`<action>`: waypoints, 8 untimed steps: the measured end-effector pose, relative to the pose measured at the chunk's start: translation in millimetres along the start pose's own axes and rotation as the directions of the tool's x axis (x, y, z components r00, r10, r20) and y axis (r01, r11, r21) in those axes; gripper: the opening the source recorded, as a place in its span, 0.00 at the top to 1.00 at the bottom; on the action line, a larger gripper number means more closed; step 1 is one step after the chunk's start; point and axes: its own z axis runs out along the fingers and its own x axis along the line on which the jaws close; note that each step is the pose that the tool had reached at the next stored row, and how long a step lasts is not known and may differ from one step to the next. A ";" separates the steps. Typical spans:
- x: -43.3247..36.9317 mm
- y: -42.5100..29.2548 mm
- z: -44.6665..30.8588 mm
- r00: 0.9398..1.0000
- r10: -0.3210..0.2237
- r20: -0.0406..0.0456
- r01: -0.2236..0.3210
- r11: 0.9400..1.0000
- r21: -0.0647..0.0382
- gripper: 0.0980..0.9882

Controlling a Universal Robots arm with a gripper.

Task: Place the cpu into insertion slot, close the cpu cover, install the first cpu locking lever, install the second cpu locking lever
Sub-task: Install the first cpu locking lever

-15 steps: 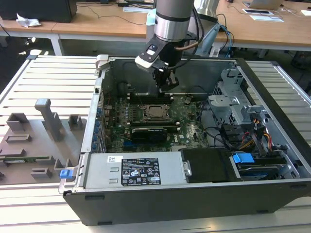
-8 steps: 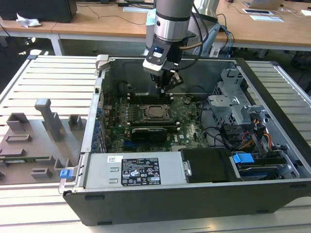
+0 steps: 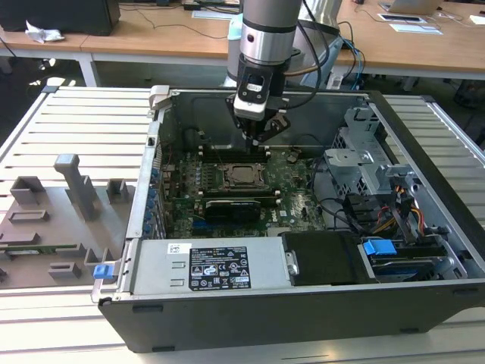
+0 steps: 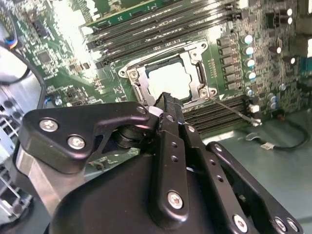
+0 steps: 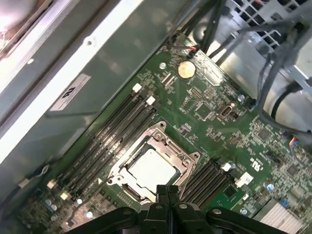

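Note:
The cpu [image 3: 244, 175] lies flat in the insertion slot [image 3: 228, 176] on the green motherboard, its silvery top showing in both wrist views [image 4: 169, 80] [image 5: 151, 168]. The cpu cover [image 4: 193, 62] [image 5: 163, 141], a thin metal frame, is down around the chip. From one socket corner a thin wire locking lever [image 4: 235, 112] sticks out at a slant. My gripper [image 3: 258, 139] hangs a little above the board, just behind the socket in the exterior view. Its black fingertips [image 5: 168, 189] are pressed together, shut and holding nothing [image 4: 168, 100].
Long black memory slots [image 5: 109, 141] flank the socket. The case walls [image 3: 159, 152] enclose the board. A power supply [image 3: 216, 265] lies in front, and a drive cage [image 3: 364, 163] with cables is at the exterior view's right. A grey fixture tray [image 3: 53, 220] lies outside the case.

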 end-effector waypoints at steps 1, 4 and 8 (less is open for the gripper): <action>0.0 0.0 0.0 1.000 -0.017 0.001 0.017 1.000 0.000 0.99; 0.0 0.0 0.0 0.996 -0.092 0.005 0.092 0.996 -0.001 0.99; 0.0 0.0 0.0 0.986 -0.169 0.009 0.169 0.986 -0.002 0.99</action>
